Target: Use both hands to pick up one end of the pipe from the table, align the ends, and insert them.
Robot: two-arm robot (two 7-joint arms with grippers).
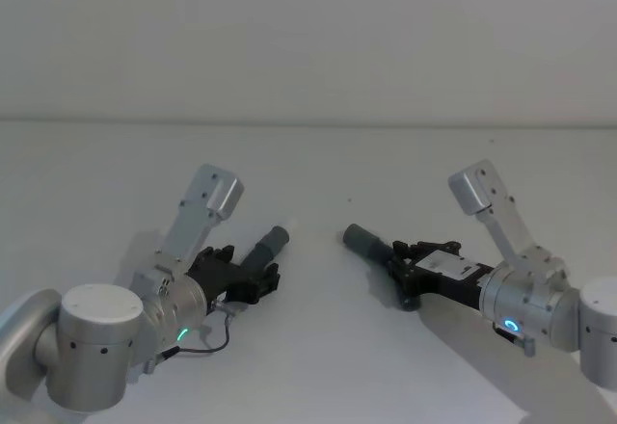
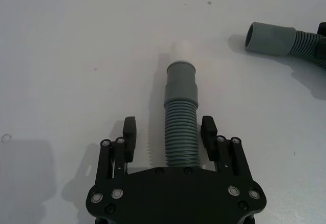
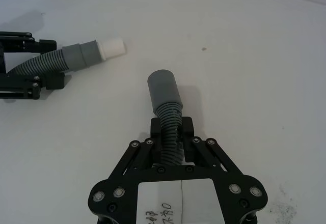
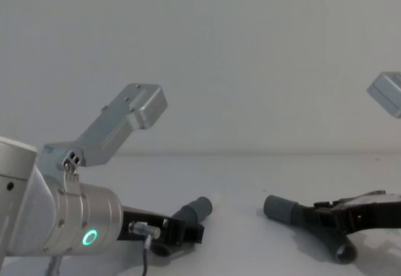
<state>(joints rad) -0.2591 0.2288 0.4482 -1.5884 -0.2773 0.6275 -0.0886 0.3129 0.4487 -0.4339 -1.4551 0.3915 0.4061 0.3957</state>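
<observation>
Straddling the white-tipped pipe [image 2: 181, 84] on the worktop [image 1: 318, 347], my left hand [image 2: 169, 132] sat unclenched, not yet gripping; my right hand [image 3: 171, 130] clasped the other pipe [image 3: 168, 116], its cuff [image 3: 163, 86] aimed toward the first, ready for aligning.

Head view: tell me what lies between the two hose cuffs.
Only bare white table lies between the whitish-tipped cuff and the other grey cuff, seen in the head view.
</observation>
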